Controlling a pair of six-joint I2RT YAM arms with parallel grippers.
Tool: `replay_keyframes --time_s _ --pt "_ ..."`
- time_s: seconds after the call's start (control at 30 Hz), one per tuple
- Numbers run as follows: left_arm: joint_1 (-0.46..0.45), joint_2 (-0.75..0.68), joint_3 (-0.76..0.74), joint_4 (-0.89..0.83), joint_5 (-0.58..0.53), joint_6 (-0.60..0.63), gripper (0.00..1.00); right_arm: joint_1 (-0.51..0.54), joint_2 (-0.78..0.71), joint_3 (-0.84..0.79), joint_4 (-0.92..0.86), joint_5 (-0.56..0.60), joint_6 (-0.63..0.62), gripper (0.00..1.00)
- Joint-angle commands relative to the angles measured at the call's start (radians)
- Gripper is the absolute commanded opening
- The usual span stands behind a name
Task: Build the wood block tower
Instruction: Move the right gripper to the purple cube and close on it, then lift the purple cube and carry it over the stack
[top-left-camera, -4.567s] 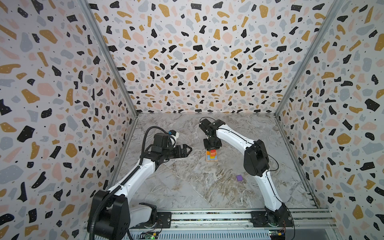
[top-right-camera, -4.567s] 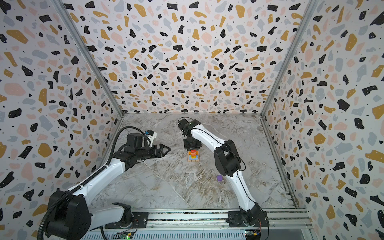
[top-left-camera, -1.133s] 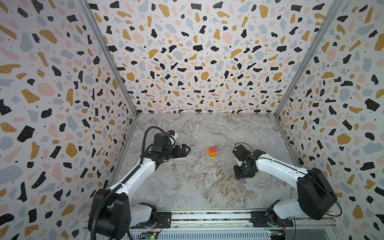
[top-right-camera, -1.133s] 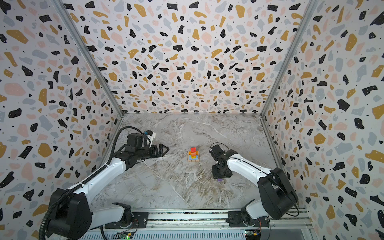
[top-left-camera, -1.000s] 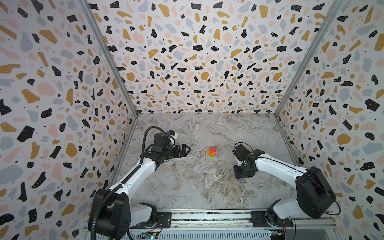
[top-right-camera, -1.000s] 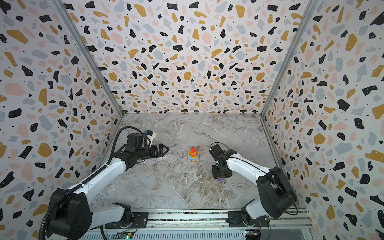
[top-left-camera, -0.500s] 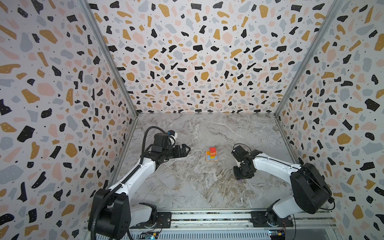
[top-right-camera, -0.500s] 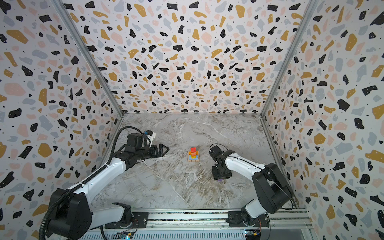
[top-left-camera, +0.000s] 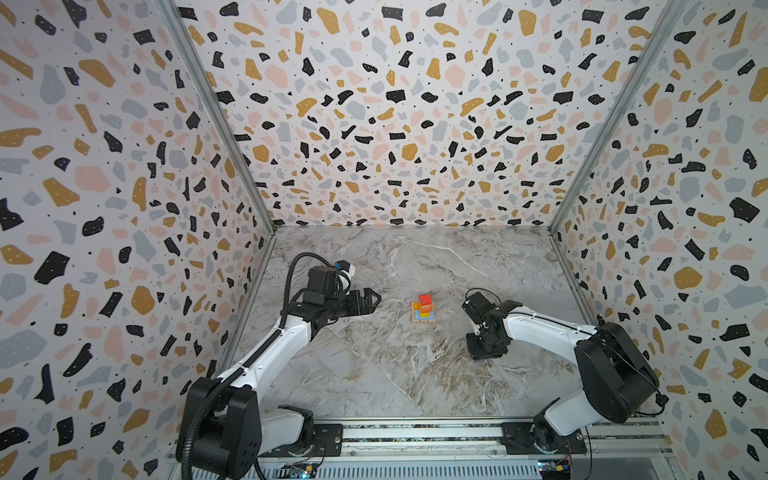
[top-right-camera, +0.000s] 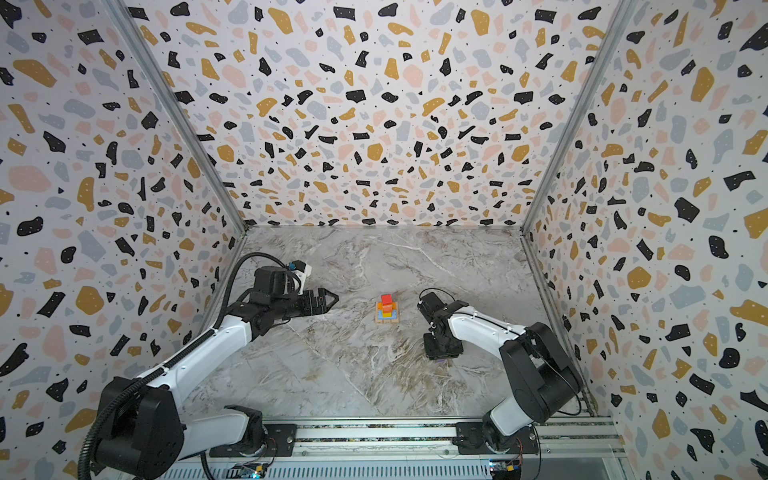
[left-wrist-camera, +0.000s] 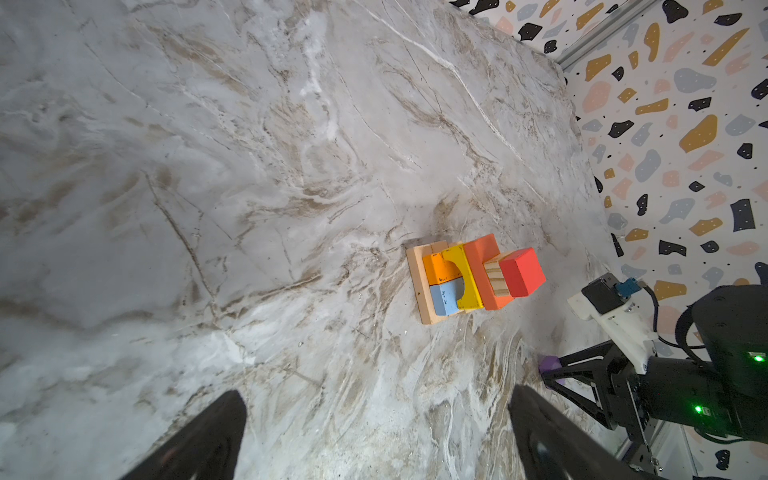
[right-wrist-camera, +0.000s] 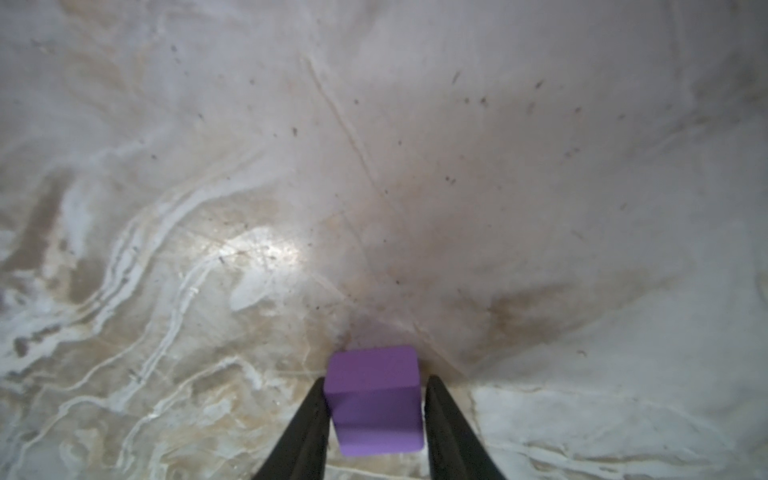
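Tower's nearly there. In both top views the tower (top-left-camera: 424, 309) stands mid-table, and the left wrist view shows the layers: tan base, orange and blue side by side, yellow arch piece, an orange slab, a tan cube, and a red cube (left-wrist-camera: 521, 272) on top. No loose wood blocks are lying about except one, the purple cube (right-wrist-camera: 376, 415), so what's left looks like capping the stack with it.

That cube sits flat on the marble table (right-wrist-camera: 208, 208), off to the right of the tower and well apart from it. The right gripper (right-wrist-camera: 375, 380) points down over it with a finger on each side. One finger (right-wrist-camera: 316, 415) looks to be touching the cube's face, while the other seems to have a hair of daylight. The view is too close and soft there, so it's honestly not possible to tell whether the pinch is tight. The cube isn't off the table yet.

The left gripper (left-wrist-camera: 376, 395) hangs on the other side of the tower, spread wide, holding nothing.
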Motion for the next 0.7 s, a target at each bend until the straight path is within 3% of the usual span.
replay_keyframes --time_s 0.0,0.43,0.67 --pt "0.005 0.003 -0.014 0.012 0.005 0.003 1.00 -0.003 -0.004 0.008 -0.020 0.016 -0.001 0.39" --pt "0.005 0.004 -0.014 0.013 0.010 0.002 1.00 -0.003 -0.038 0.093 -0.105 0.045 0.001 0.30" --pt "0.005 0.006 -0.012 0.013 0.012 0.002 1.00 -0.003 -0.041 0.220 -0.187 0.054 -0.013 0.30"
